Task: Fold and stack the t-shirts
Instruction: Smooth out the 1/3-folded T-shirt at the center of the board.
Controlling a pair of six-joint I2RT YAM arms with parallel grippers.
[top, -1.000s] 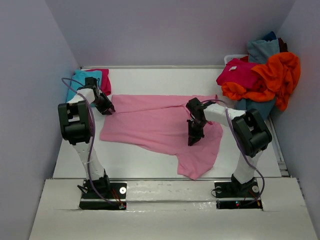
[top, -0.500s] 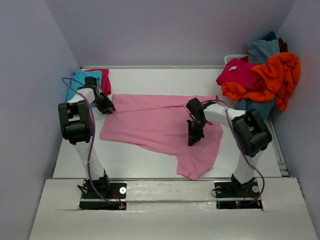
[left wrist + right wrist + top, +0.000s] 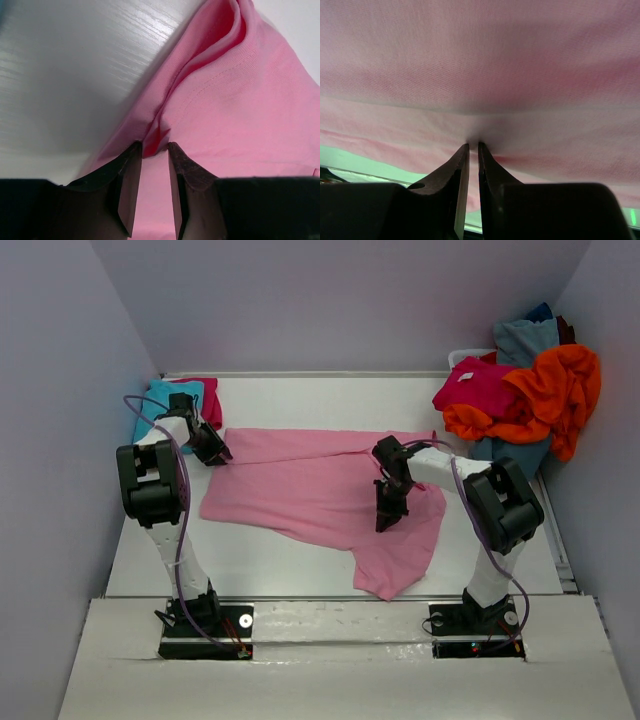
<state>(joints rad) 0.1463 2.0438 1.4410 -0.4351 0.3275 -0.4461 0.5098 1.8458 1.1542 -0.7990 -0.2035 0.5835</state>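
pink t-shirt half-spread on the worktop, left hand closing on a fold of its cloth, right hand resting shut on it. looks like the flattening step; next needs pulling it taut.

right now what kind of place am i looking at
Probably a robot lab test cell: white table boxed by plain walls, left arm and right arm bolted on, pink t-shirt spread out.

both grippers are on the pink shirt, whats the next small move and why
Probably close the left gripper and draw the cloth straighter. The left gripper is closing on a bunched fold at the edge of the light pink shirt, the right gripper rests shut on it nearer the middle, and it lies crooked, too uneven to fold.
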